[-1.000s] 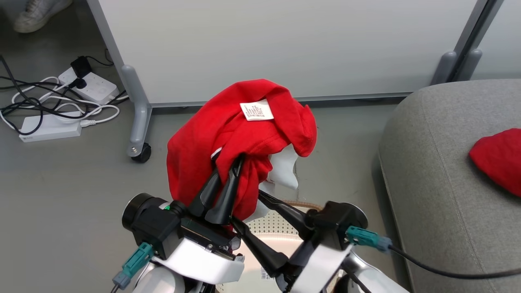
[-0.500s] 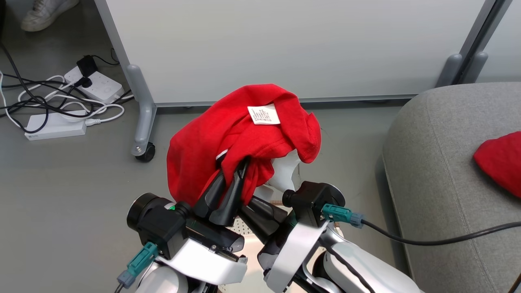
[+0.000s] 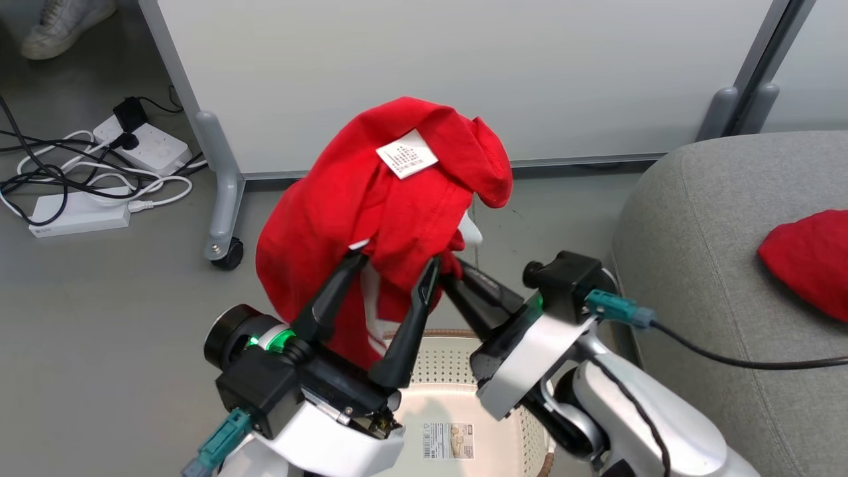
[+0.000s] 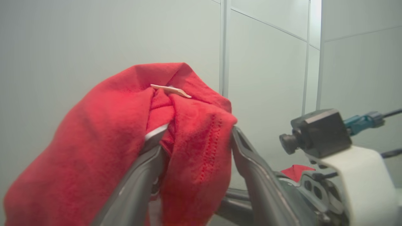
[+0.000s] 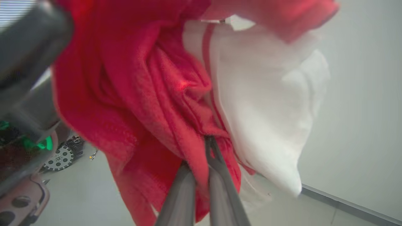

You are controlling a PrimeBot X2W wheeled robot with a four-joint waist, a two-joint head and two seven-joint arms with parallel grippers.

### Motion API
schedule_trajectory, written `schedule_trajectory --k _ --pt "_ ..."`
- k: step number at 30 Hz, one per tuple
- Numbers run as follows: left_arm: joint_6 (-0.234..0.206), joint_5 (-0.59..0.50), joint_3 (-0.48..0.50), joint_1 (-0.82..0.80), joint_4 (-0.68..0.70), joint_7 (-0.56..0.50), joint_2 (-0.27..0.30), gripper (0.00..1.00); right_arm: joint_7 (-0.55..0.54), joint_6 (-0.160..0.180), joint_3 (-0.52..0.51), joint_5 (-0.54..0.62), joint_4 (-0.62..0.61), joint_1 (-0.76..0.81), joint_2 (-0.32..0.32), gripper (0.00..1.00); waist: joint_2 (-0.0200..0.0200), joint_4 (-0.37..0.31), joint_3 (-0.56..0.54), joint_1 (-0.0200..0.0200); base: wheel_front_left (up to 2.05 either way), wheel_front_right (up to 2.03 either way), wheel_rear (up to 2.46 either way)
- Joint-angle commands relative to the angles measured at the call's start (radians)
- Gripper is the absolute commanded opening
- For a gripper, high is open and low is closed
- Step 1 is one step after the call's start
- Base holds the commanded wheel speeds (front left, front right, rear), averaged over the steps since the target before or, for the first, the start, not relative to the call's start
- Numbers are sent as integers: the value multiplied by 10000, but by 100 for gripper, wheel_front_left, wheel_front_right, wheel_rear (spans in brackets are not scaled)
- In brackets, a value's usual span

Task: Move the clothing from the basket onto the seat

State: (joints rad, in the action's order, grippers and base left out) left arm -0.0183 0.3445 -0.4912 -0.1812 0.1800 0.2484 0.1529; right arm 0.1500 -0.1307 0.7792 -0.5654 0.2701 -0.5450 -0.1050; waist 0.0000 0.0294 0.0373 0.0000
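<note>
Your right claw [image 3: 456, 270] is pinched tight on the red clothing [image 3: 371, 199] held up above the basket [image 3: 457, 371], your left claw [image 3: 389, 273] gapes wide with fabric draped between its fingers [image 3: 407, 331], and another red piece [image 3: 805, 262] lies on the seat [image 3: 695, 232] right of the basket.

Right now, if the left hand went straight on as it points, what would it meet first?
The red garment, hanging between the open fingers of the left hand; behind it probably the pale panel.
</note>
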Motion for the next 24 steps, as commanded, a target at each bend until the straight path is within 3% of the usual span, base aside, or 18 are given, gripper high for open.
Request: schedule_trajectory --k 1,9,17,24 --pt "111 -78 -92 13 -27 -214 208 100 15 -2 -263 42 42 32 -146 0 0 -16 -10 0 0 0 0" --pt "563 40 -880 426 -435 -1733 806 100 -72 -2 -1235 292 -64 393 -358 0 0 -177 -20 0 0 0 0" --pt "791 -246 -1467 615 -550 -2028 1102 100 -267 -2 -2068 498 -195 858 -478 0 0 -581 113 0 0 0 0" --pt "823 -264 -1523 613 -562 -2040 1325 100 -625 -2 -2953 619 -372 1417 -506 0 0 -1457 354 0 0 0 0"
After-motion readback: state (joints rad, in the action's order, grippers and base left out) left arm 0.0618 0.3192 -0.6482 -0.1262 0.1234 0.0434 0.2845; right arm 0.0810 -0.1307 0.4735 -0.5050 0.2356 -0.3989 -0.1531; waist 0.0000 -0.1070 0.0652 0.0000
